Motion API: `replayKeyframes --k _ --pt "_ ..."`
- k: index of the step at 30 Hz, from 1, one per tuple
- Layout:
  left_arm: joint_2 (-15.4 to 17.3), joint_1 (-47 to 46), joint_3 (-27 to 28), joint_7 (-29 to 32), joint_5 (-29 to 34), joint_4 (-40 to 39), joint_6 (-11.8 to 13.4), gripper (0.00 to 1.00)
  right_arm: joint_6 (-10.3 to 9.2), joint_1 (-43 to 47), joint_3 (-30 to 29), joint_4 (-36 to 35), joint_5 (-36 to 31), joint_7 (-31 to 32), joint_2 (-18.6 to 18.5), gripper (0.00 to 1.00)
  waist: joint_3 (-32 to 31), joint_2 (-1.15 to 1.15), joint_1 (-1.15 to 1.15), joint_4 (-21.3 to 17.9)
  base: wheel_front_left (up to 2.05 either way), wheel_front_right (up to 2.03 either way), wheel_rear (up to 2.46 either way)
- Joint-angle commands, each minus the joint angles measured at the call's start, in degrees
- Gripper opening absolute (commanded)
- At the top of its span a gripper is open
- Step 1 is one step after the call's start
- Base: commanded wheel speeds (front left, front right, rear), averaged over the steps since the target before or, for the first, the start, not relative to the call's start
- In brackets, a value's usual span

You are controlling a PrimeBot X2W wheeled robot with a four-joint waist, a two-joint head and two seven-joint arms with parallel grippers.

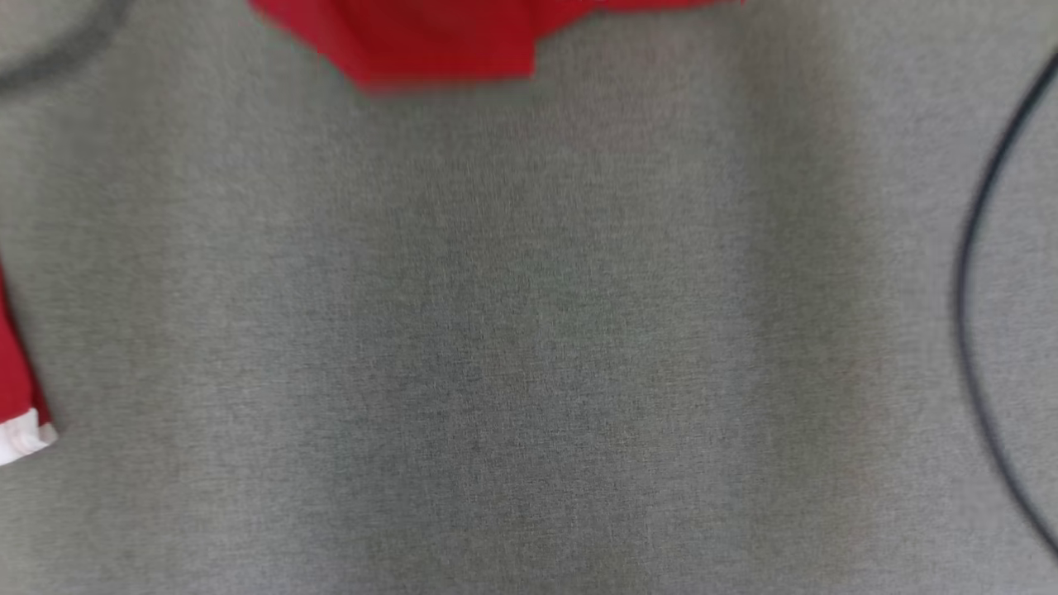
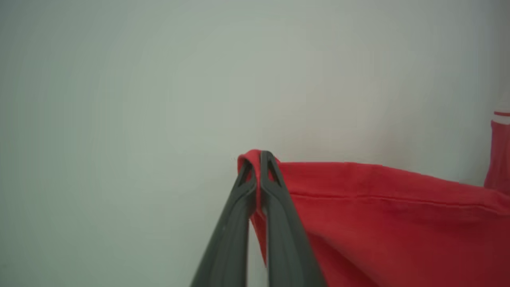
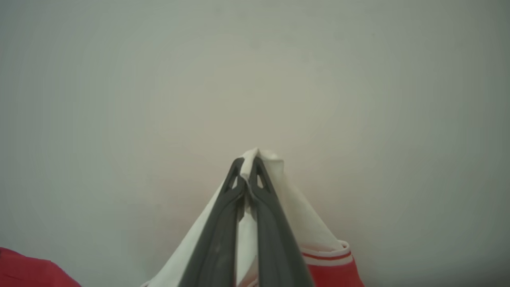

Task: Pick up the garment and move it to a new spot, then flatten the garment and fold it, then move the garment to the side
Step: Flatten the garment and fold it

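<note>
The left gripper (image 2: 258,159) is fully closed on a folded corner of the red fabric garment with white trim (image 2: 378,207), whose stitched hem runs away from the fingers toward the right of the left wrist view. The right gripper (image 3: 247,163) is likewise closed, pinching a white section of the same garment. In the head view the garment lies at the top and left edges of the grey cloth-covered table (image 1: 529,330); its long axis probably spans the two grips, so placement calls for both arms moving together.

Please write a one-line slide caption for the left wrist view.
Left gripper shut on a fold of the red garment, against a pale background.
</note>
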Motion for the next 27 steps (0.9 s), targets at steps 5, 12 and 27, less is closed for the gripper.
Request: replayKeyframes --k 5,12,27 --pt "-2.5 -12.1 -2.1 -4.0 -0.2 7.4 0.1 0.0 0.01 -11.0 -1.2 8.0 -1.9 -3.1 -2.7 0.0 5.2 -0.02 -0.02 -0.8 0.0 0.0 0.0" --pt "-4.0 -21.3 -4.0 -8.8 -1.2 15.1 0.1 0.0 0.01 -19.4 -1.2 13.7 -3.1 -7.2 -3.4 0.0 6.8 -0.02 -0.02 -1.5 0.0 0.0 0.0" --pt "-4.4 -16.3 -4.9 -15.8 -6.8 20.8 0.1 0.0 0.01 -13.6 10.2 10.9 2.4 -8.4 -1.8 0.0 3.3 -0.02 -0.02 -1.4 0.0 0.0 0.0"
